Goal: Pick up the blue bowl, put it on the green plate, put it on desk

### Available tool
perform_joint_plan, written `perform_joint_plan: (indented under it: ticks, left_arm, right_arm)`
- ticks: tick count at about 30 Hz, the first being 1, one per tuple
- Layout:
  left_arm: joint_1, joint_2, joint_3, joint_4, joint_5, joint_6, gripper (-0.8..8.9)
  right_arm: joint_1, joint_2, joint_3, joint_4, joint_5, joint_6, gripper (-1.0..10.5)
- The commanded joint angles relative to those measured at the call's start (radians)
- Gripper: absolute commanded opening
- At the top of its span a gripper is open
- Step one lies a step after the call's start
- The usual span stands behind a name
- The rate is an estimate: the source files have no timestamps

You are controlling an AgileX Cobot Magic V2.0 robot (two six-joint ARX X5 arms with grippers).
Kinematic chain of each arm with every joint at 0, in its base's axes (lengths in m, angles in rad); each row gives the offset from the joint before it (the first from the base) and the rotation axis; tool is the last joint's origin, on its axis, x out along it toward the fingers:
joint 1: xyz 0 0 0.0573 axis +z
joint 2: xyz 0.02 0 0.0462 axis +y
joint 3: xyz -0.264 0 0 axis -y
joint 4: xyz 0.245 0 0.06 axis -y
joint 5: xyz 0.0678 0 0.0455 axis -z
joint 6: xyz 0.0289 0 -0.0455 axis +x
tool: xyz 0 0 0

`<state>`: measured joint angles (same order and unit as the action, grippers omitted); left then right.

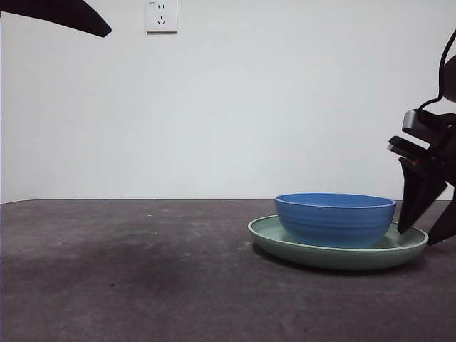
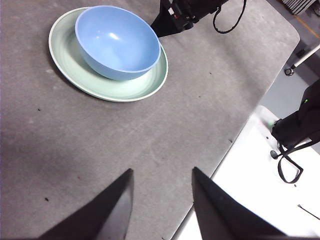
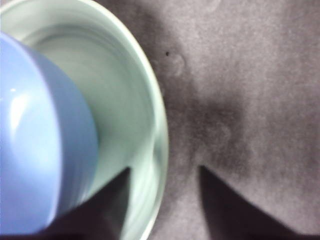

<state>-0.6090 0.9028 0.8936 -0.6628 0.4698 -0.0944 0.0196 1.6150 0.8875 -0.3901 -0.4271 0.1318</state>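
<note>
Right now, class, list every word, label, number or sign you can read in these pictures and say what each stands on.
No text can be read.
wall socket: a tiny mark at its top corner, too small to read.
blue bowl, green plate, desk: no print or label.
right gripper beside the plate's rim and left gripper over bare desk: no readable marking.

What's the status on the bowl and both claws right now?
Blue bowl sits in green plate on desk. Right claw open, straddling plate rim. Left claw open, waiting clear. Nothing in the way.
</note>
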Motion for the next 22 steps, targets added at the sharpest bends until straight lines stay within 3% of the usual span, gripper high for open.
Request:
perform_joint_plan:
  ticks: [1,4,7,13,22]
  left_arm:
    - [-0.006,0.008,0.003,0.005,0.002,0.011,1.87]
    - [-0.006,0.008,0.003,0.005,0.002,0.011,1.87]
    - [-0.006,0.008,0.003,0.005,0.002,0.008,1.87]
    - [-0.006,0.008,0.003,0.004,0.002,0.007,1.87]
    - [-0.006,0.008,0.003,0.003,0.002,0.005,1.87]
  right_arm:
    - [0.005,0.031,0.018,0.005,-0.004,-0.005,1.1]
    - [0.004,0.034,0.018,0.009,-0.003,-0.006,1.0]
    - [0.004,0.034,0.018,0.019,-0.004,-0.005,0.1]
    - [0.003,0.033,0.018,0.020,-0.005,0.008,0.1]
    - [-0.010,-0.014,0.018,0.045,-0.098,0.064,0.1]
